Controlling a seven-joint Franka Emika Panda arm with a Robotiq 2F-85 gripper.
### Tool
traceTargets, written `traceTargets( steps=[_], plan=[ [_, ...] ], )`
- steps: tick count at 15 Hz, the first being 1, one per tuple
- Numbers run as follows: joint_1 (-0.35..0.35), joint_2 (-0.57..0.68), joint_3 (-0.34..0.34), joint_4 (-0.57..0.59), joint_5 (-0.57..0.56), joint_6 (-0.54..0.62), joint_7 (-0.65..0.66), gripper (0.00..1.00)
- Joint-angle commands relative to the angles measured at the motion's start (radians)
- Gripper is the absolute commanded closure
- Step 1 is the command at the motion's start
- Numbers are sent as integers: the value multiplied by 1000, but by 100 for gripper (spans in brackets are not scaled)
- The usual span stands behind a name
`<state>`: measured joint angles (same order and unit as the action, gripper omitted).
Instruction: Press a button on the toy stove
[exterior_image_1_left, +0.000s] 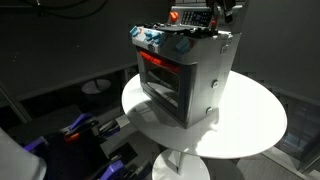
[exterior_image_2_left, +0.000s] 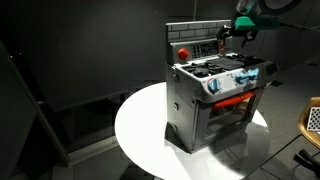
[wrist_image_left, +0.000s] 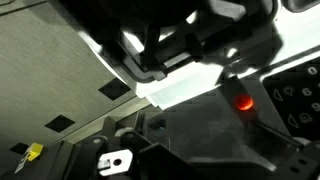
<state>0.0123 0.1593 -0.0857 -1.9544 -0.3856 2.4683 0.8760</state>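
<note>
The toy stove (exterior_image_1_left: 185, 75) is a silver-grey box with a red-lit oven window, coloured knobs along the top front and a grey back panel. It stands on the round white table (exterior_image_1_left: 250, 125) and shows in both exterior views (exterior_image_2_left: 215, 95). My gripper (exterior_image_2_left: 237, 35) hangs just above the stove's back panel at its far top corner, and an exterior view (exterior_image_1_left: 220, 14) shows the same. Its fingers look open and hold nothing. In the blurred wrist view, a glowing red button (wrist_image_left: 242, 101) sits on a dark panel just ahead of the dark fingers (wrist_image_left: 205, 150).
The white table (exterior_image_2_left: 140, 130) stands on a single pedestal with a dark floor around it. Cables and dark equipment (exterior_image_1_left: 85, 130) lie on the floor beside the table. A tan object (exterior_image_2_left: 312, 120) shows at the frame edge.
</note>
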Motion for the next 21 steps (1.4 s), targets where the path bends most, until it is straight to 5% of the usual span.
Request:
traceTargets(
  steps=[1,10,21],
  plan=[
    [0,-12,-7,7,26,-9,-20,0],
    [-8,-162,22,-39,160,-178,-161,0],
    [-17,-348,45,-39,356,-580,-480,0]
  ],
)
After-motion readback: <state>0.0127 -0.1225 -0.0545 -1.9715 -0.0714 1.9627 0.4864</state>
